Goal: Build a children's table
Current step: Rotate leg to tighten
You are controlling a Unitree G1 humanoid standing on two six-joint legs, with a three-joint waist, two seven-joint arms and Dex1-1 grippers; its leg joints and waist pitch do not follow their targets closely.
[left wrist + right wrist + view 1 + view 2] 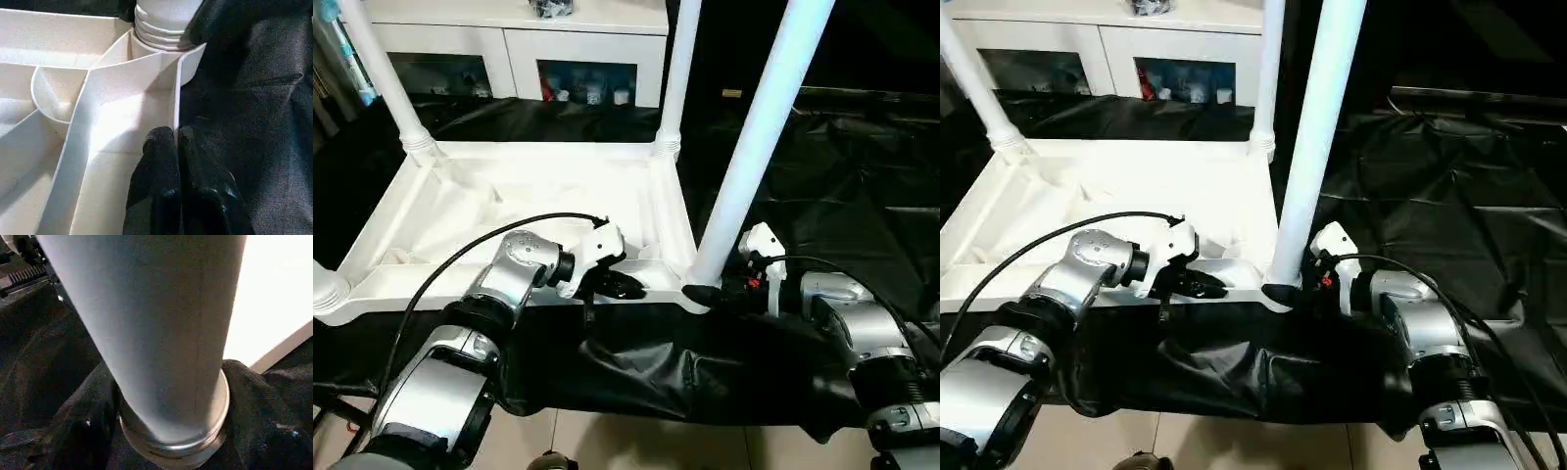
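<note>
I am looking down at the black sheet point(862, 176) that is covering the work surface, with the tabletop point(460, 220) lying on it upside down, its ribbed underside facing up. Behind the tabletop the white cabinet point(519, 44) with glass doors is standing. Four legs are standing upright in the tabletop's corner sockets: the far left leg point(382, 73), the far right leg point(677, 78), the near right leg point(759, 137), which is rising tall out of the corner closest to my right arm, and the near left leg point(328, 289), of which I am seeing just the base at the tabletop's near left corner.

My left gripper point(625, 287) is sitting at the tabletop's near edge, left of the near right leg. In the left wrist view its jaws are pressed together on the thin upright wall point(177, 105) of the tabletop's rim, one black finger point(157, 161) inside the rim and the other outside over the sheet, so it is pinching that edge.

My right gripper point(705, 294) is reaching in at the base of the near right leg. In the right wrist view its black fingers point(254, 406) are standing on either side of the leg's ringed foot point(176, 450), jaws closing around it and lying against it
</note>
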